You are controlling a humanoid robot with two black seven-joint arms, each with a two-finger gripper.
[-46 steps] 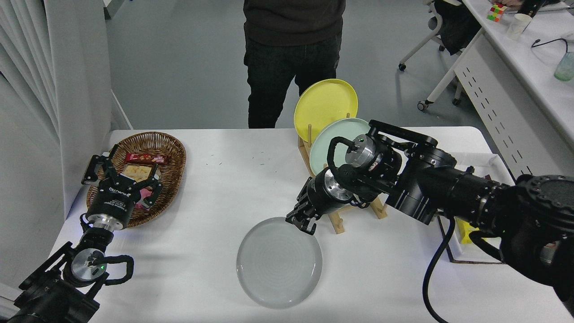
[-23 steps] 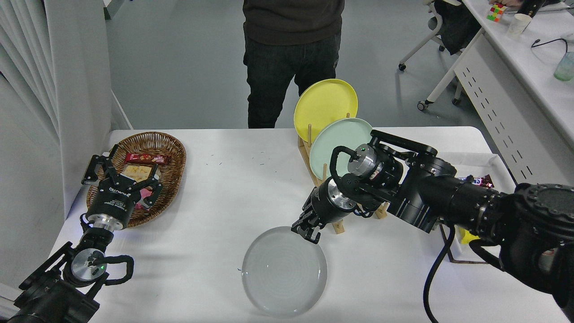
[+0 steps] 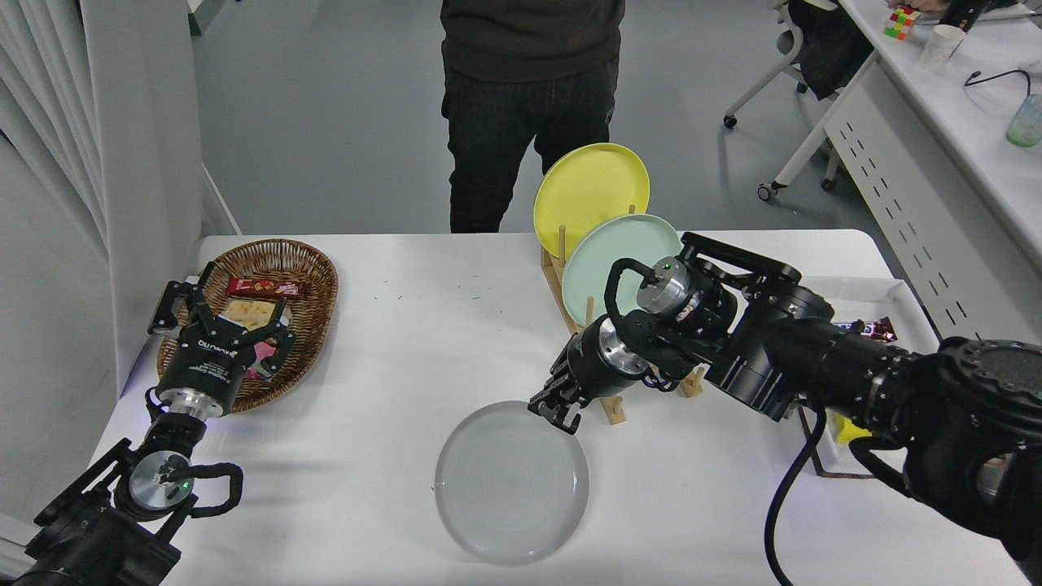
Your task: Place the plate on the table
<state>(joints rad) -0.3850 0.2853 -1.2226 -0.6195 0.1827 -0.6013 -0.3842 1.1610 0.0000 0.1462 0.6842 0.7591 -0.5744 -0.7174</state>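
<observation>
- The plate (image 3: 511, 483) lies near the worktop's (image 3: 423, 350) front edge, its far right rim pinched by the right claw (image 3: 557, 411), whose fingers are closed on that rim.
- Whether the plate rests flat or is tilted cannot be told.
- Left of the claw, bare worktop runs wide; right of the plate there is open surface too.
- Just behind the claw stands a wooden rack (image 3: 606, 403) holding a green plate (image 3: 606, 260) and a yellow plate (image 3: 590, 191), both upright.
- Far left, a basket (image 3: 305, 285) holds snacks; the left claw (image 3: 221, 313) hangs parked over it, fingers spread.
- A person (image 3: 529, 98) stands beyond the far edge.
</observation>
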